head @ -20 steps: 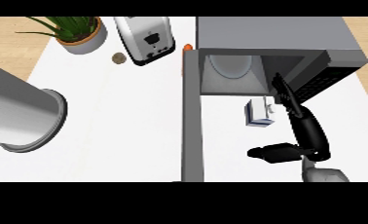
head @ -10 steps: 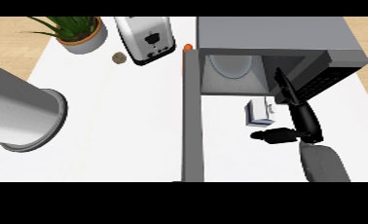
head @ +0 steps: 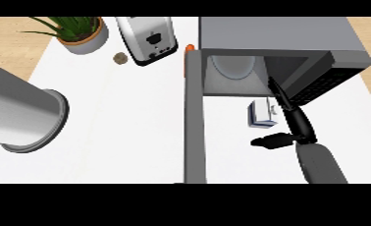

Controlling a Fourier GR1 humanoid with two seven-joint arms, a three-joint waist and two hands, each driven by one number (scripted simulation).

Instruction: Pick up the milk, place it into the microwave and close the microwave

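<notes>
You have one milk carton, standing on the white counter just in front of the open mouth of the one microwave, not inside it. The cavity holds only its pale turntable, and the grey door swings out on the left. Your right hand lies just right of the carton, its fingers straight and pointing into the opening and its thumb out below the carton. You cannot tell if it touches. A grey cylinder shows at the left edge. One toaster and one potted plant sit at the far edge.
</notes>
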